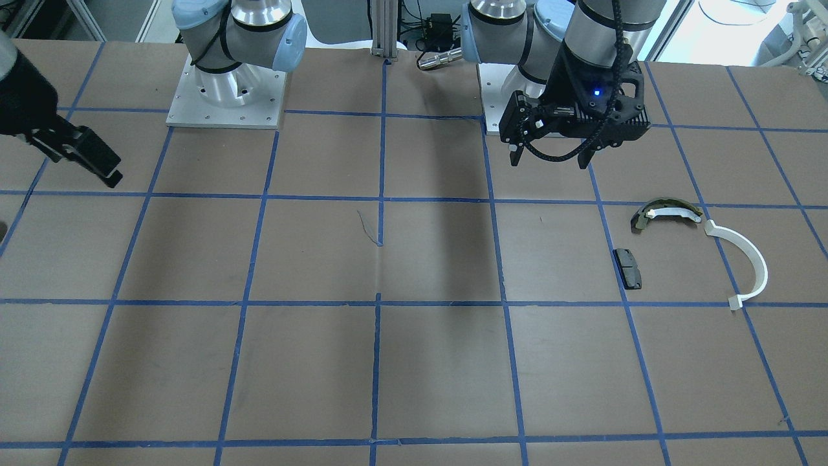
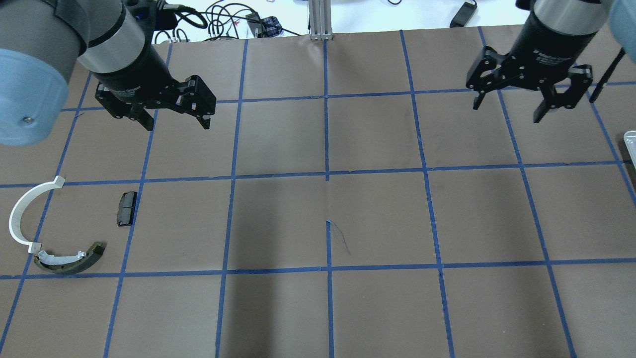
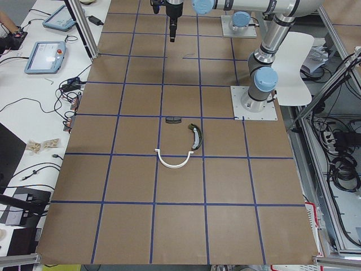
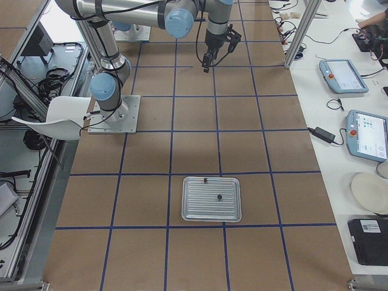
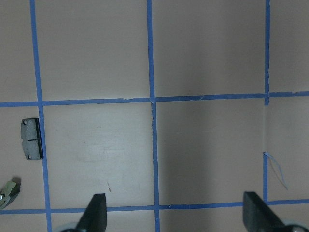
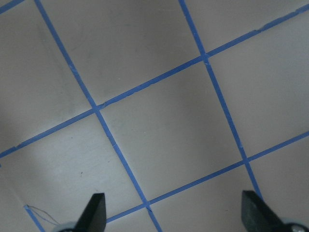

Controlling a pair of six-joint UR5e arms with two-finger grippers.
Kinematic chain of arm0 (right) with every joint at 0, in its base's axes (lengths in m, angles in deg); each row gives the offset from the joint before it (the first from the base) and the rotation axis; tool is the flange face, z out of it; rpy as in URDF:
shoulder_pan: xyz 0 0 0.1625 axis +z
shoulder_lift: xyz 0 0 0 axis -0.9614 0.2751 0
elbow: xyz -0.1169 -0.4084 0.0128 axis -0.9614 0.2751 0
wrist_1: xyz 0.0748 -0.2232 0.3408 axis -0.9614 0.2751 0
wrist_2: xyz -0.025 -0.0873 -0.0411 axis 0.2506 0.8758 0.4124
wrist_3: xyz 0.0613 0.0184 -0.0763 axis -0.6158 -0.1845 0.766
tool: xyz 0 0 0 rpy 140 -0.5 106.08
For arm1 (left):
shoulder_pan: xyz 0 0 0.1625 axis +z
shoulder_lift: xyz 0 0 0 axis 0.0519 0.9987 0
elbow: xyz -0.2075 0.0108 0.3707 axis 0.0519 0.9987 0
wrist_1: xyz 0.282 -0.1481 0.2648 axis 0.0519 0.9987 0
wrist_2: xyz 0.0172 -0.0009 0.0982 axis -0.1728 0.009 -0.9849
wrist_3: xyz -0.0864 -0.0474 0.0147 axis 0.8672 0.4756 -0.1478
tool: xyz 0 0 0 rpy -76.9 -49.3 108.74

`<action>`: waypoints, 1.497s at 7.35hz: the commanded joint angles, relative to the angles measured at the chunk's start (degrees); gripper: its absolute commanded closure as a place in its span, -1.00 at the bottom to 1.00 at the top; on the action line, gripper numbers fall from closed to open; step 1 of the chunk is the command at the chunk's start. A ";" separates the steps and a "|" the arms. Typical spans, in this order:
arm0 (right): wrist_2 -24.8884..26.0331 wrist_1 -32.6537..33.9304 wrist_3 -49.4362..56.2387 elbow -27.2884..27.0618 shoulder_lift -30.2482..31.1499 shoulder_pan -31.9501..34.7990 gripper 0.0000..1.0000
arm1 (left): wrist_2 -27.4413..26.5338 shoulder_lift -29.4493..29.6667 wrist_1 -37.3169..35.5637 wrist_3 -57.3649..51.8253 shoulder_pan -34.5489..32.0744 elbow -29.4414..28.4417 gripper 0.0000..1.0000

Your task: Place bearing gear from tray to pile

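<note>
The silver tray point(image 4: 212, 199) lies on the table and holds a small dark part point(image 4: 218, 197), too small to identify, with another small part point(image 4: 206, 180) at its far rim. The pile lies on the left side: a white arc point(image 2: 14, 214), an olive-and-white shoe point(image 2: 69, 261) and a black pad point(image 2: 126, 208). My left gripper point(image 2: 177, 124) hangs open and empty above the table, to the right of the pad. My right gripper point(image 2: 507, 112) hangs open and empty, short of the tray's rim point(image 2: 631, 141). The left wrist view shows the pad point(image 5: 31, 138) beyond my left gripper point(image 5: 176, 212).
Brown table paper carries a blue tape grid. Both arm bases point(image 1: 226, 97) stand at the robot's edge. An aluminium post point(image 2: 320, 20) and cables sit at the far edge. The right wrist view shows only paper and tape below my right gripper point(image 6: 174, 212).
</note>
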 commanded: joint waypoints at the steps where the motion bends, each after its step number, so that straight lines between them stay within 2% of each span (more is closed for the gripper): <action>1: 0.48 1.21 11.12 0.00 -2.08 -10.92 -1.00 | -0.09 0.00 0.00 0.00 0.01 0.00 -1.00; 3: 1.00 6.19 25.59 0.17 -6.02 -17.82 -1.00 | 0.00 0.00 -0.09 0.00 -0.08 0.00 -1.00; 4: 3.36 10.32 30.88 0.17 -8.31 -20.97 -1.00 | 0.09 0.00 0.00 0.00 -0.08 0.00 -1.00; 5: 3.47 12.19 35.11 0.70 -10.60 -23.79 -1.00 | 0.00 0.00 0.00 0.00 0.01 0.00 -1.00; 7: 3.82 21.39 40.82 1.23 -16.65 -27.49 -1.00 | 0.18 0.00 0.00 0.00 0.01 0.00 -1.00; 9: 3.73 25.53 44.10 2.63 -21.92 -30.05 -1.00 | 0.18 -0.09 0.00 0.00 0.01 0.09 -1.00; 10: 4.08 30.18 44.55 4.38 -26.92 -30.41 -1.00 | 0.27 -0.09 0.00 0.00 0.01 0.17 -1.00; 11: 5.74 30.83 44.73 7.18 -30.79 -31.54 -1.00 | 0.18 -0.09 0.00 0.00 0.01 0.17 -1.00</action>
